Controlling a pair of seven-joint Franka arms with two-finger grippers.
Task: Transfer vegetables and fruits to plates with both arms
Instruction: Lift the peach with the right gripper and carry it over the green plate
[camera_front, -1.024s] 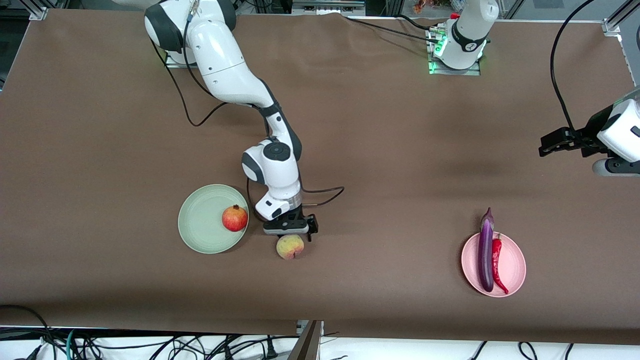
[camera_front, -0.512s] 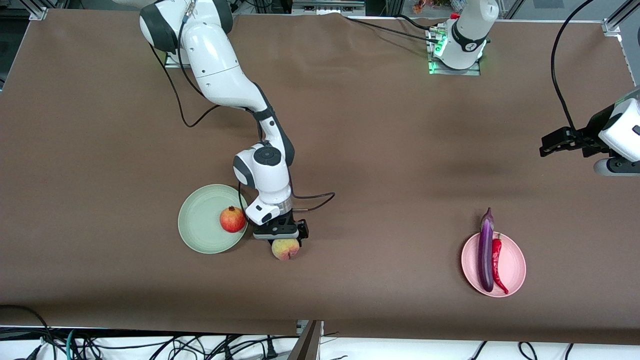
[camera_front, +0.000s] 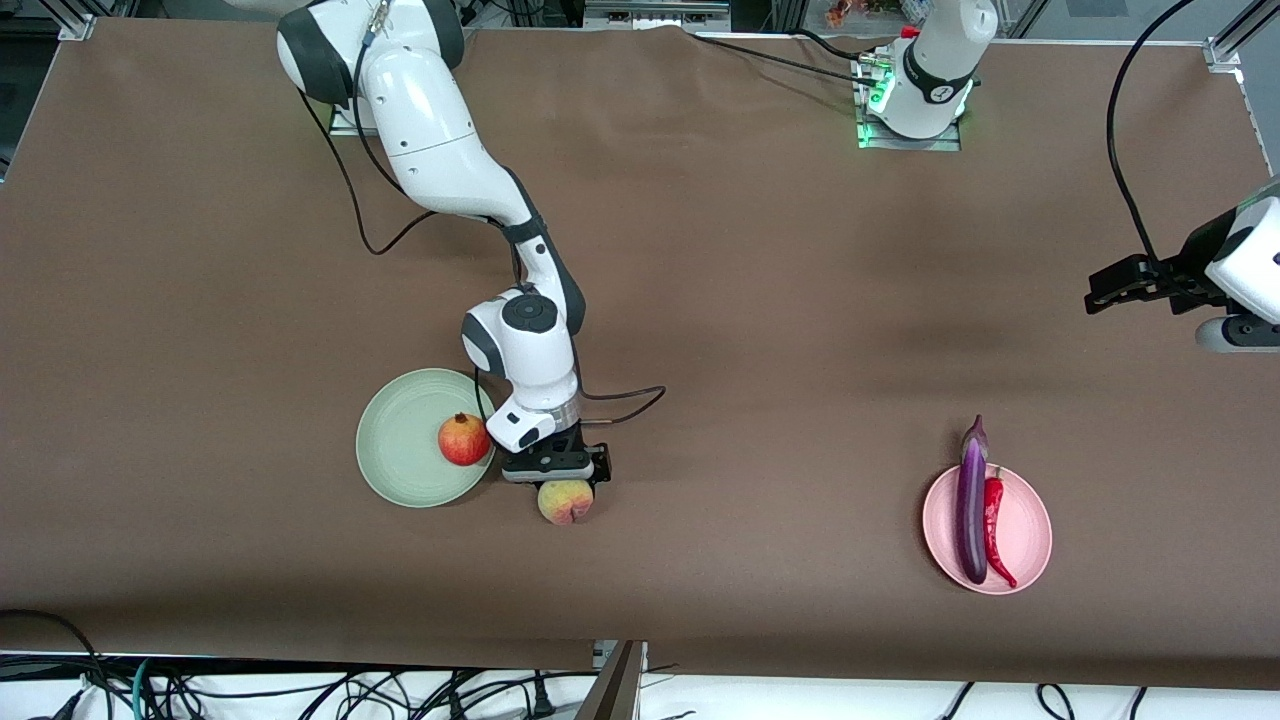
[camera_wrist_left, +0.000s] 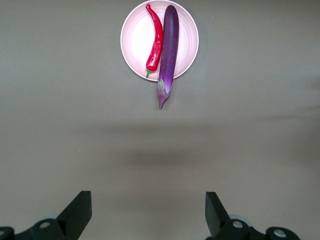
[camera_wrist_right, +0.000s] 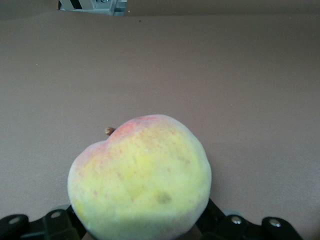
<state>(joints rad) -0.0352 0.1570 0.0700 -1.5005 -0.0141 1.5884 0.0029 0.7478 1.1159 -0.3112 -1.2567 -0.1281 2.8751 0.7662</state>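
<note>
The peach (camera_front: 565, 501) sits on the table just beside the green plate (camera_front: 405, 455), pinched between the right gripper (camera_front: 556, 478) jaws, the one piece not yet plated. The pomegranate (camera_front: 464, 440) already rests on that plate. Eggplant (camera_front: 970, 505) and chili (camera_front: 996, 528) lie on the pink plate (camera_front: 1030, 540), while the left gripper (camera_wrist_left: 149, 210) waits above the table with jaws spread.
</note>
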